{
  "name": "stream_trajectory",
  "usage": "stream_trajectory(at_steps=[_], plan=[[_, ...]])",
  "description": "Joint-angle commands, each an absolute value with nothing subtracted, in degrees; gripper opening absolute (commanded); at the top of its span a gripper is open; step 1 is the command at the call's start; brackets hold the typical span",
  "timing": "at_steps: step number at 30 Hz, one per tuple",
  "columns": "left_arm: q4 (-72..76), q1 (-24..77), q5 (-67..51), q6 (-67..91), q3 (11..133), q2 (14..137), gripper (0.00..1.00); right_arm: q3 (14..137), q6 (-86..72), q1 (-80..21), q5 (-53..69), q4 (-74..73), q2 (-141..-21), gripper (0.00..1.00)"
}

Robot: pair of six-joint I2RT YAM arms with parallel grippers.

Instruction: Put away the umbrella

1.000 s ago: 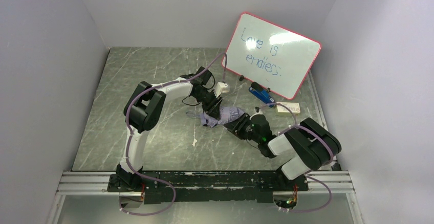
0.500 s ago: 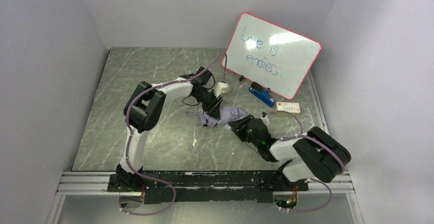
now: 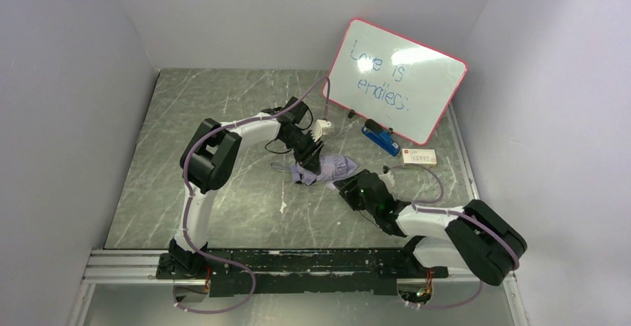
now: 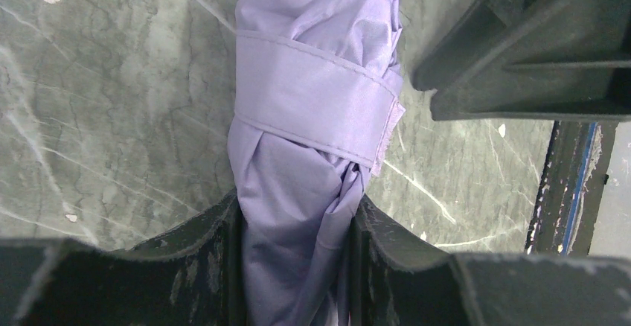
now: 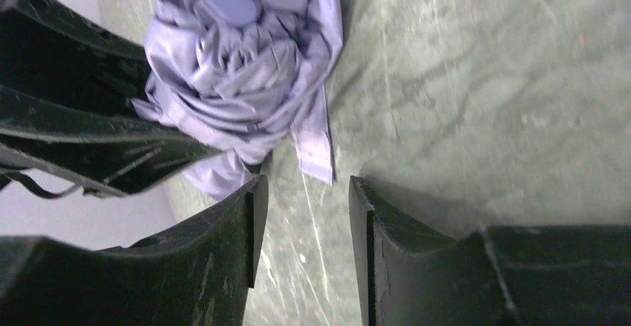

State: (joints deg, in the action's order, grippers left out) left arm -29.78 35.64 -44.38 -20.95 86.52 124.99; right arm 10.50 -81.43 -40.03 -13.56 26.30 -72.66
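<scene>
The umbrella [image 3: 326,169] is folded into a pale lavender bundle on the table's middle, with a strap wrapped round it [image 4: 316,95]. My left gripper [image 3: 311,161] is shut on the umbrella's fabric [image 4: 294,251], both fingers pressed against it. My right gripper [image 3: 350,188] is open and empty, just to the right of the bundle. In the right wrist view the umbrella's round cap end [image 5: 227,2] and a loose strap end [image 5: 316,147] lie just ahead of the right gripper [image 5: 301,214]. The handle is hidden.
A red-framed whiteboard [image 3: 398,80] leans at the back right. A blue stapler [image 3: 381,138] and a small white card [image 3: 419,156] lie in front of it. The umbrella's thin strap loop lies at its left end. Walls enclose the table.
My right arm has swung outward, and its gripper has drawn slightly back from the umbrella. My left gripper has stayed shut on the umbrella.
</scene>
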Motion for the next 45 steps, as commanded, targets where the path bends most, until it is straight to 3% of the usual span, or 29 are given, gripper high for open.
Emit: stream_trajectory(at_steps=[1, 7, 14, 19, 25, 31, 37, 45], plan=[[-31.45, 37.18, -27.92, -22.24, 82.38, 133.82, 0.05, 8.7, -85.32, -43.4, -15.37, 9.11, -69.53, 0.49], [-31.46, 37.24, -27.86, -22.24, 82.36, 133.88, 0.05, 8.52, -91.55, -45.35, -13.66, 12.36, -71.61, 0.5], [-31.46, 37.25, -27.95, -22.32, 82.35, 133.83, 0.05, 13.27, -94.81, -45.61, -20.45, 10.84, -81.56, 0.47], [-31.38, 37.27, -28.06, -22.32, 82.03, 133.68, 0.05, 21.61, -84.83, -45.66, -26.88, 0.79, -85.92, 0.45], [-31.38, 37.27, -28.13, -22.32, 82.0, 133.63, 0.05, 23.96, -74.49, -45.79, -30.21, -7.4, -82.0, 0.45], [-31.53, 37.27, -28.29, -22.48, 82.16, 133.72, 0.05, 26.76, -59.13, -45.77, -28.64, -8.87, -79.59, 0.48], [-31.53, 37.27, -28.32, -22.5, 82.17, 133.71, 0.05, 33.52, -44.03, -45.79, -25.7, -9.27, -84.86, 0.56], [-31.55, 37.27, -28.39, -22.52, 82.16, 133.73, 0.05, 38.58, -39.43, -46.2, -24.2, -14.29, -90.91, 0.56]])
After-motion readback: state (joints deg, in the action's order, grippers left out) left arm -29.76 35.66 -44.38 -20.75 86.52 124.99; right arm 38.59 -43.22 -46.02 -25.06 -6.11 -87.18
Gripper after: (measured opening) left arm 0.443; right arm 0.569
